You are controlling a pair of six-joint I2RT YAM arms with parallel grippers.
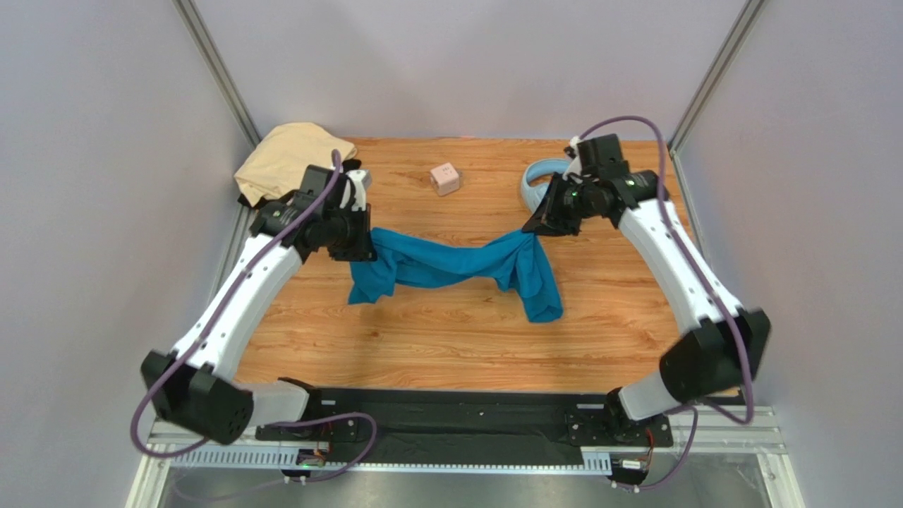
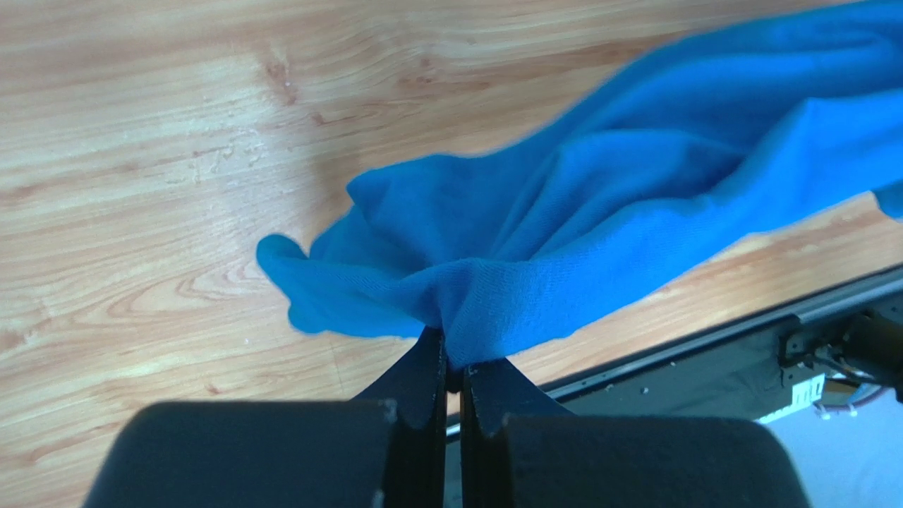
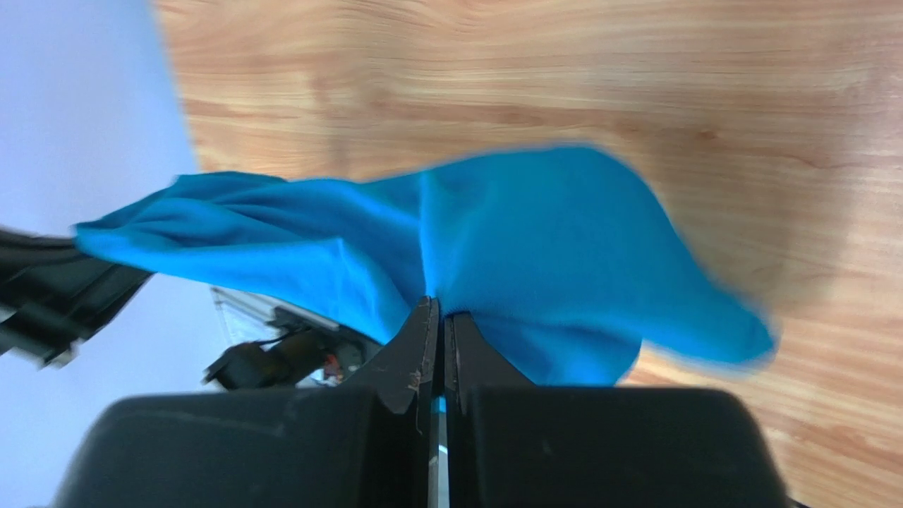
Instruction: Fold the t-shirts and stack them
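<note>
Your left gripper (image 2: 450,355) is pinched tight on a bunched fold of the soft teal-blue cloth t-shirt (image 1: 456,265). In the left wrist view its jaws meet almost flat, and the fabric wells up from between the tips. Your right gripper (image 3: 438,312) is clamped the same way on the shirt's other end, with cloth spilling to both sides of its tips in the right wrist view.

From above, you see the shirt strung between the two grippers over the middle of the light wooden table (image 1: 445,339), dipping slightly at its centre. One loose end hangs below the left gripper, and a longer one droops below the right gripper toward the near side. You cannot tell from these views whether those hanging ends touch the wood.

The pale tan cloth t-shirt (image 1: 288,153) lies folded in the far left corner of the table, just behind your left arm's wrist and apart from the blue one. A small pink cube (image 1: 446,178) sits on the far side between the two arms, clear of the stretched shirt. The light-blue headphones (image 1: 535,180) rest at the far right, partly hidden behind your right arm's wrist
</note>
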